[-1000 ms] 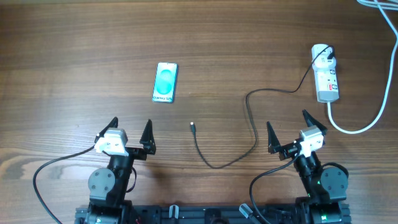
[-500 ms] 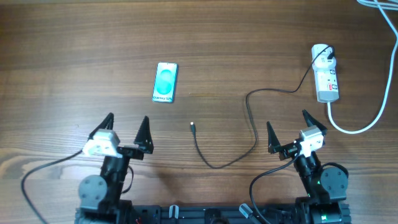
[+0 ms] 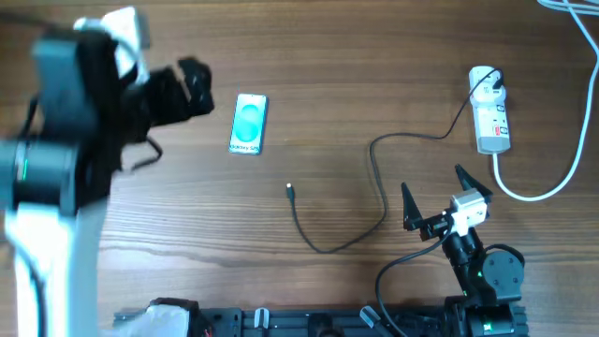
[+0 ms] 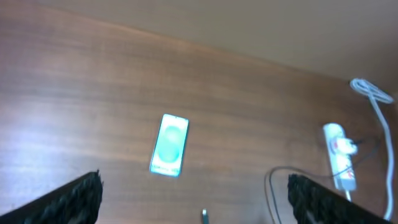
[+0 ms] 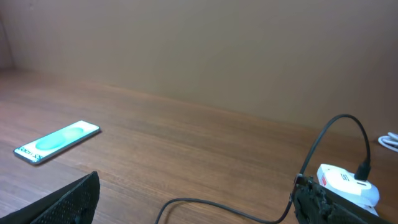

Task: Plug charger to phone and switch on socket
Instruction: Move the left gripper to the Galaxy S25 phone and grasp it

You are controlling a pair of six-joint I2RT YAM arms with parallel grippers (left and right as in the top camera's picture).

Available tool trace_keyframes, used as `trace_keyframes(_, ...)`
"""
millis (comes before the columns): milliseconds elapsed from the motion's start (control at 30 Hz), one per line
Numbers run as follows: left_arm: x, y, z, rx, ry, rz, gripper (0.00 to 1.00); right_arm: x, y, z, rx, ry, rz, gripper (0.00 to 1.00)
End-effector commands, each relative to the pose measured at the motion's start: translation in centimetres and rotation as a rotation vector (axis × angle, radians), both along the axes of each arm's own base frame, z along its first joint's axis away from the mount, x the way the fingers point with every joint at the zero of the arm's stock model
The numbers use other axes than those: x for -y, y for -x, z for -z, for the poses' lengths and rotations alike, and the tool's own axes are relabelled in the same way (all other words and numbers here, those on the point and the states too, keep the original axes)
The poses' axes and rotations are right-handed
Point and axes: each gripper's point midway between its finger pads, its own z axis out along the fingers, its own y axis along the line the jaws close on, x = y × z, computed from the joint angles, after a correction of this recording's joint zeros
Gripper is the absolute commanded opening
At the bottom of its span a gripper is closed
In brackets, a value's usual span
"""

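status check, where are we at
left tool open, high over table. right tool open, well above table. charger tip loose on table, apart from phone, other end in socket. nothing between tip and phone.

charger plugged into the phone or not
Not plugged in: the charger has its metal tip lying on the table, apart from the phone, with wood showing between them.

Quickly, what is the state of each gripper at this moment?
Left gripper: open, fingers wide apart, holding nothing.
Right gripper: open, holding nothing.
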Motion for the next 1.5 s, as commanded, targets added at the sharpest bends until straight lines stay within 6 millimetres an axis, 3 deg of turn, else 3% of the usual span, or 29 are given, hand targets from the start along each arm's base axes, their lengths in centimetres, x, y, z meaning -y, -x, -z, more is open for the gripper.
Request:
trace_keyframes(0,1.0,-5.6,4.2,-0.182,-0.018,0.004,1.00,0.0,0.0,-0.1,0.009,0.007,0.004,1.00)
trace_keyframes(233,2.2,-13.8,15.5,-0.354,-0.036,0.003,0.99,0.0,0.0,-0.1,0.009,0.007,0.005,1.00)
trace_keyframes(267,2.5,-14.3,16.7,-0.374,-0.032,0.009,0.80,0.0,0.0,-0.1,0.009,0.007,0.004,1.00)
trace_keyframes(300,2.7,-14.7,18.0,-0.395,-0.029,0.007,0.51,0.0,0.0,-0.1,0.009,0.007,0.004,1.00)
trace_keyframes(333,2.8,-15.1,19.0,-0.412,-0.031,0.007,0.06,0.0,0.0,-0.1,0.009,0.008,0.004,1.00)
trace_keyframes(400,2.9,-15.2,20.7,-0.451,-0.026,-0.008,0.04,0.0,0.0,-0.1,0.009,0.007,0.004,1.00)
trace_keyframes(467,3.7,-15.1,23.0,-0.503,-0.039,0.008,0.04,0.0,0.0,-0.1,0.009,0.007,0.004,1.00)
trace_keyframes(667,5.6,-14.6,27.3,-0.584,-0.091,0.041,0.04,0.0,0.0,-0.1,0.009,0.008,0.004,1.00)
trace_keyframes(700,5.9,-14.6,28.2,-0.595,-0.109,0.044,0.13,0.0,0.0,-0.1,0.009,0.007,0.004,1.00)
trace_keyframes(767,6.7,-14.3,29.7,-0.604,-0.141,0.057,0.65,0.0,0.0,-0.1,0.009,0.007,0.004,1.00)
trace_keyframes(800,7.3,-14.3,30.6,-0.606,-0.150,0.072,0.81,0.0,0.0,-0.1,0.009,0.007,0.004,1.00)
trace_keyframes(867,8.0,-14.2,31.9,-0.606,-0.161,0.097,0.92,0.0,0.0,-0.1,0.009,0.008,0.004,1.00)
trace_keyframes(967,8.0,-14.1,33.7,-0.609,-0.202,0.105,0.96,0.0,0.0,-0.1,0.009,0.007,0.004,1.00)
trace_keyframes(1100,6.3,-14.0,35.4,-0.598,-0.290,0.059,1.00,0.0,0.0,-0.1,0.009,0.007,0.004,1.00)
trace_keyframes(1467,5.0,-10.3,39.2,-0.702,-0.356,0.107,1.00,0.0,0.0,-0.1,0.009,0.007,0.004,1.00)
